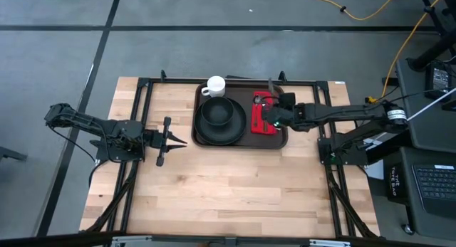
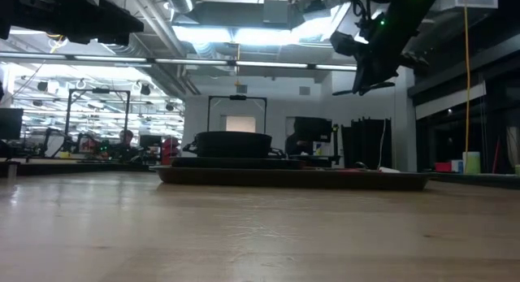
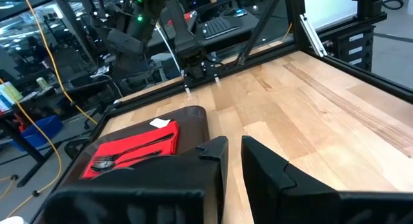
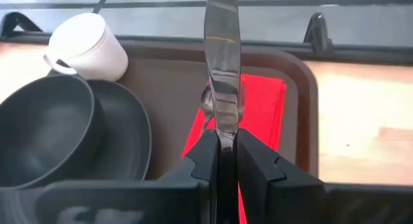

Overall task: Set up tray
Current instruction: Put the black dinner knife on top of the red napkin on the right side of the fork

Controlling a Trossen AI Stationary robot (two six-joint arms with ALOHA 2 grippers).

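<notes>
The dark brown tray (image 1: pixel 242 95) lies at the table's far middle. It carries a black plate (image 1: pixel 205 135) with a black bowl (image 1: pixel 221 113), a white mug (image 1: pixel 216 85) and a red napkin (image 1: pixel 264 127). Dark cutlery (image 3: pixel 119 158) lies on the napkin (image 3: pixel 145 139). My right gripper (image 1: pixel 276 103) hovers over the napkin (image 4: pixel 264 108), shut on a silver knife (image 4: pixel 221 62). My left gripper (image 1: pixel 178 140) waits over bare wood left of the tray, its fingers a narrow gap apart (image 3: pixel 233 153). My right gripper pinches the knife by its handle (image 4: pixel 225 145) between the two fingers. The blade (image 4: pixel 221 50) runs on past the fingertips, along the fingers, toward the table's far edge. The knife is lifted clear above the napkin and the tray (image 2: pixel 366 180).
A dark metal frame (image 1: pixel 142 90) runs along the table's left, right and far edges. Bare wood (image 1: pixel 235 190) spreads across the near half of the table. A yellow cable (image 1: pixel 356 16) lies on the floor beyond the far edge.
</notes>
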